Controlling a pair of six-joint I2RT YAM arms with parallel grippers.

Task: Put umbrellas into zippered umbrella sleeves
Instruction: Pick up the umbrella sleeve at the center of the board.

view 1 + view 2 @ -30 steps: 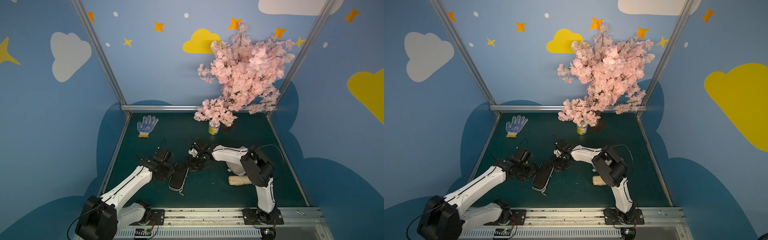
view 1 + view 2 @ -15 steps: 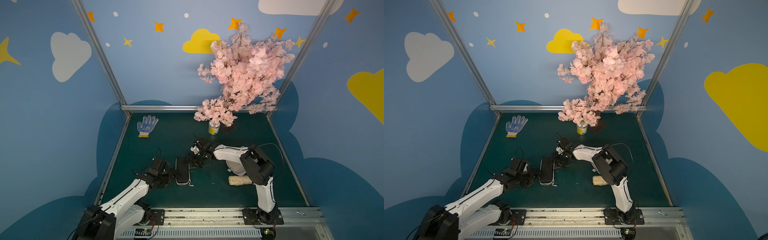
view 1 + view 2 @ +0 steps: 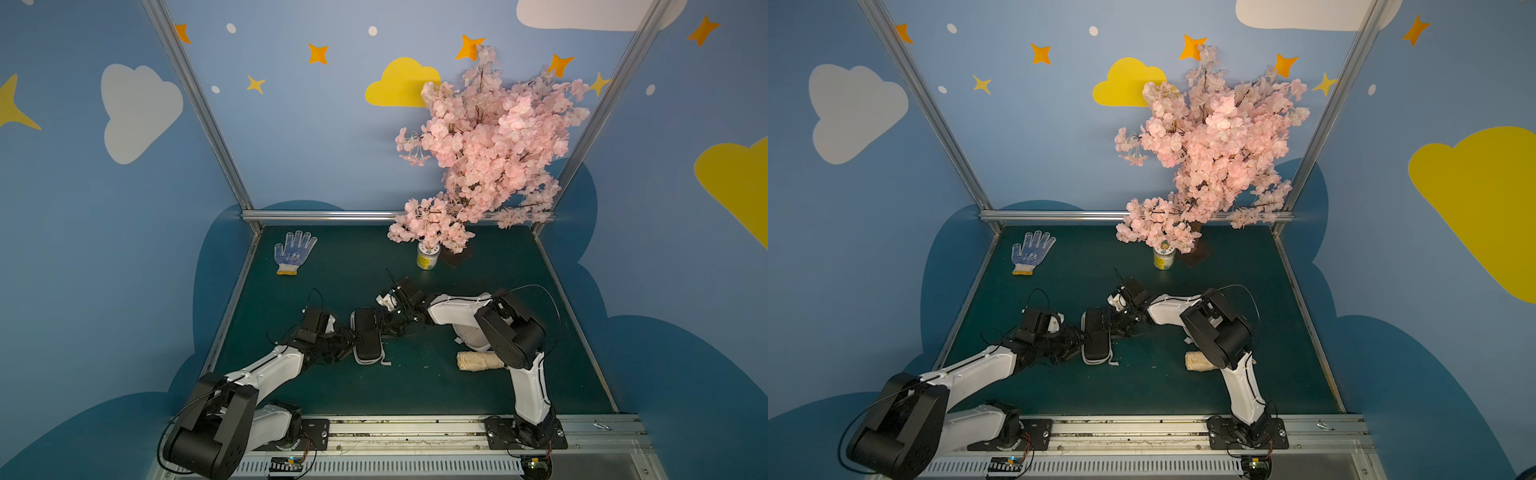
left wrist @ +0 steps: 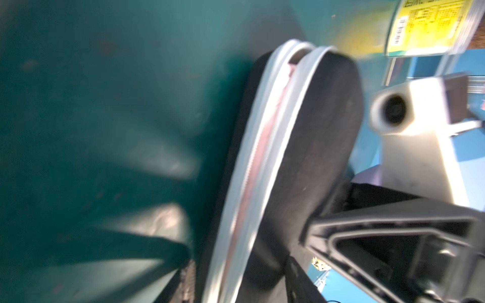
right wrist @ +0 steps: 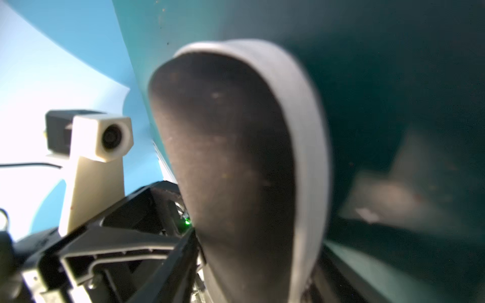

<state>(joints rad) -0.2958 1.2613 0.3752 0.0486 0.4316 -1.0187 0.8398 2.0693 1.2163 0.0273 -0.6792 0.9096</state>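
Note:
The black sleeve lies front-to-back in the middle of the green mat, also seen in a top view. Its zip stands partly apart, and a strip of the pink umbrella shows in the gap. My left gripper is shut on the sleeve's left edge. In the left wrist view the sleeve fills the jaws. My right gripper is shut on its far right edge, and the sleeve fills those jaws too. The cream umbrella lies to the right, beside the right arm.
A white dotted glove lies at the back left. A yellow-labelled jar stands at the back under a pink blossom tree. Metal frame posts and blue walls bound the mat. A pale rounded shape lies under the right arm.
The black sleeve has swung from a slant to lie front-to-back and shifted right. My left gripper stayed about where it was. Both grippers have narrowed onto the sleeve.

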